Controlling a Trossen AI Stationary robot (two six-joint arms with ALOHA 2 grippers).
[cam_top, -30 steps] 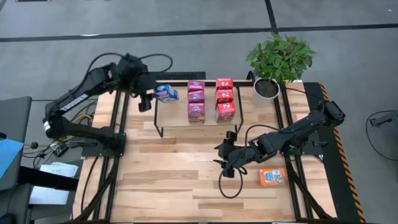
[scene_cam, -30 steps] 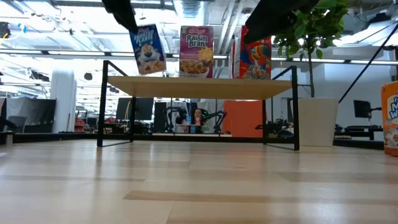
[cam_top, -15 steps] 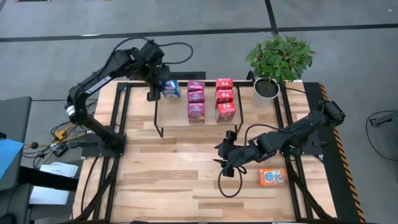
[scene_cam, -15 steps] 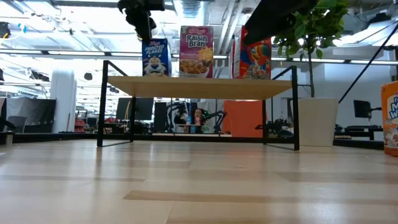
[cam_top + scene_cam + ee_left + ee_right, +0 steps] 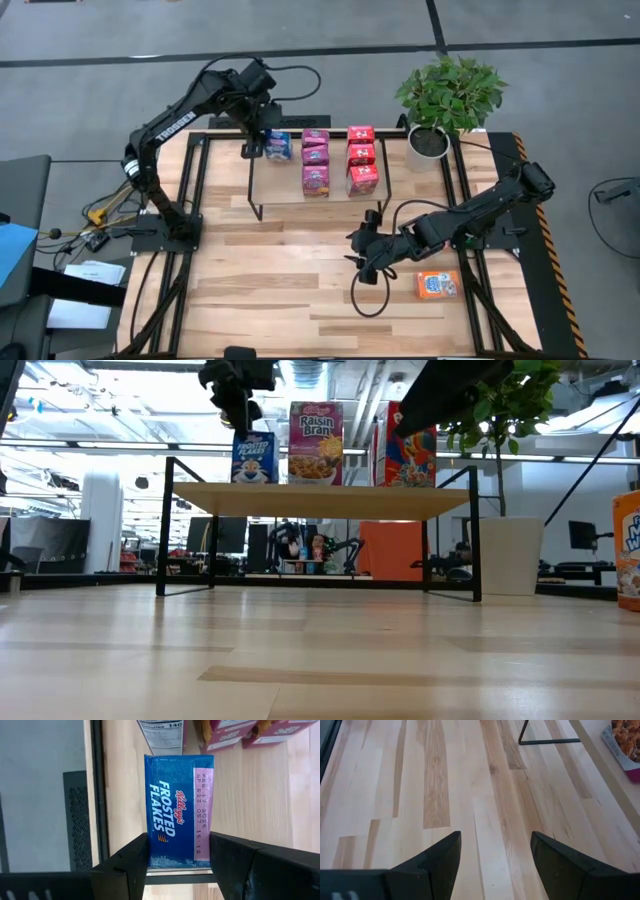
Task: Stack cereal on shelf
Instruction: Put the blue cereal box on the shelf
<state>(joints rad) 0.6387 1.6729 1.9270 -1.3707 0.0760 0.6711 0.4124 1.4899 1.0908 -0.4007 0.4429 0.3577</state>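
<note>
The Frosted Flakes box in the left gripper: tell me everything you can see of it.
The Frosted Flakes box is a small blue cardboard carton with white lettering, a tiger on its front, and a pale pink strip with a stamped date on the top flap. It stands upright at the left end of the shelf, beside the Raisin Bran box and apart from it. The left gripper clamps it from above, one finger on each side. It looks intact, with no visible dents.

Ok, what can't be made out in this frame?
- Frosted Flakes box: its lower edge is hidden by the left hand in the left wrist view.
- Orange box: cut off by the low view's right edge.
- Red boxes: print too small in the high view.
</note>
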